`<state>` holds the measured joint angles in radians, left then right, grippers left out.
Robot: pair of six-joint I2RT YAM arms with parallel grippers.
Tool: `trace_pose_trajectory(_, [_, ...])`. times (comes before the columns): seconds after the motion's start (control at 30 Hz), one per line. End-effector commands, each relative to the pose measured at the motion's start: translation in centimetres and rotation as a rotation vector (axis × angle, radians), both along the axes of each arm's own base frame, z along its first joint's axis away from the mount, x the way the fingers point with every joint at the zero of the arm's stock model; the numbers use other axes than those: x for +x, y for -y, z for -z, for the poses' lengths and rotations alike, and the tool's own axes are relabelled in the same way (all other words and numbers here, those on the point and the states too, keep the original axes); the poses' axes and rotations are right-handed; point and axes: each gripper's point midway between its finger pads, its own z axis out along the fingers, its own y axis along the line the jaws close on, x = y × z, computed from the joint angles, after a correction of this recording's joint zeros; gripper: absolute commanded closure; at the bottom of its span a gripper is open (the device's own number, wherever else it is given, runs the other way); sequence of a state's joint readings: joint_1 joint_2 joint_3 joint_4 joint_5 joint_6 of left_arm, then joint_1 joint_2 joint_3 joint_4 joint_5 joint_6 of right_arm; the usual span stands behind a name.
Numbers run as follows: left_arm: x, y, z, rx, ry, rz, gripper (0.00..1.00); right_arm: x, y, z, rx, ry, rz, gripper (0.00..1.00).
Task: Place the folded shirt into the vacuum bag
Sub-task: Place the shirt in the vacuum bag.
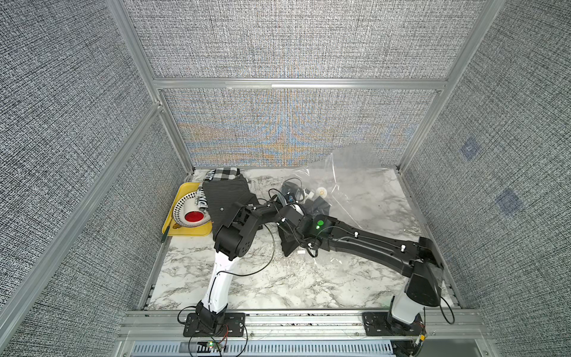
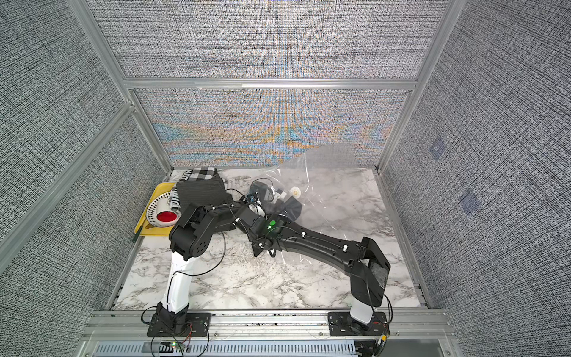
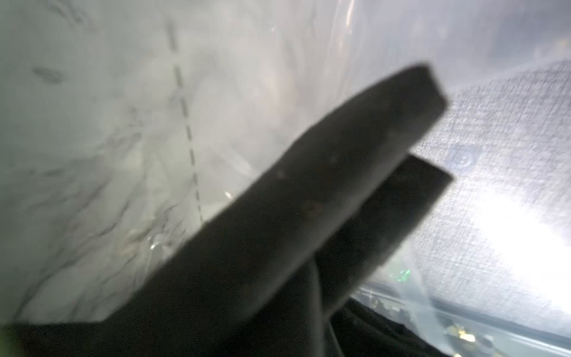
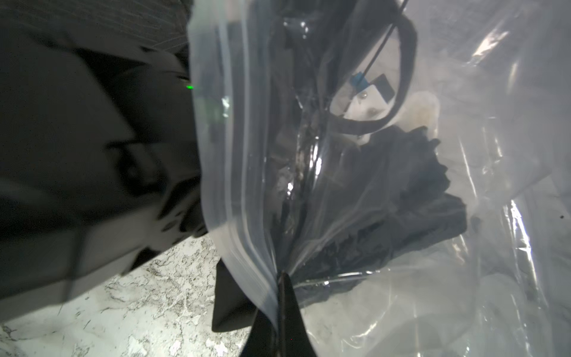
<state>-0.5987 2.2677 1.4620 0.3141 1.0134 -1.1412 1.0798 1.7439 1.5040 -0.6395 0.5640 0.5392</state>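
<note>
My left arm (image 1: 221, 278) and right arm (image 1: 370, 244) reach in low, wrists nearly meeting; left hand (image 3: 432, 148) closed, right hand (image 4: 282, 278) clamped tight

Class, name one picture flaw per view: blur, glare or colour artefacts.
Both top views: rainbow moiré ripples across the back wall; left wrist view: the left gripper is out of focus, and glare whites out the wall panel beyond; right wrist view: the bag is smeared along its zip edge, with glints.

The vacuum bag (image 1: 355, 185) lies on the counter (image 1: 278, 284) at its back right, the shirt (image 4: 401, 201) partly in its mouth. A clothes pile (image 1: 225, 191) sits back left, overlapping a tray (image 1: 185, 232) at the counter's left edge
</note>
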Motion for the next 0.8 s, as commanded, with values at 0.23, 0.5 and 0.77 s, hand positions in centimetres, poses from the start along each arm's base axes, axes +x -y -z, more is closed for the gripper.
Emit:
trace_pose_trajectory(0.23, [4.4, 1.7, -1.0, -0.174, -0.281, -0.213, 1.0, -3.4, -2.7, 3.3, 0.026, -0.108, -0.096, 1.0])
trace_pose_trajectory(0.5, [4.7, 1.8, 0.6, -0.057, -0.439, -0.307, 1.0, -4.6, -3.4, 3.7, 0.045, -0.16, -0.126, 1.0])
trace_pose_trajectory(0.77, [4.9, 1.2, 0.8, 0.039, -0.54, -0.379, 1.0, -5.2, -3.7, 3.2, 0.033, -0.19, -0.131, 1.0])
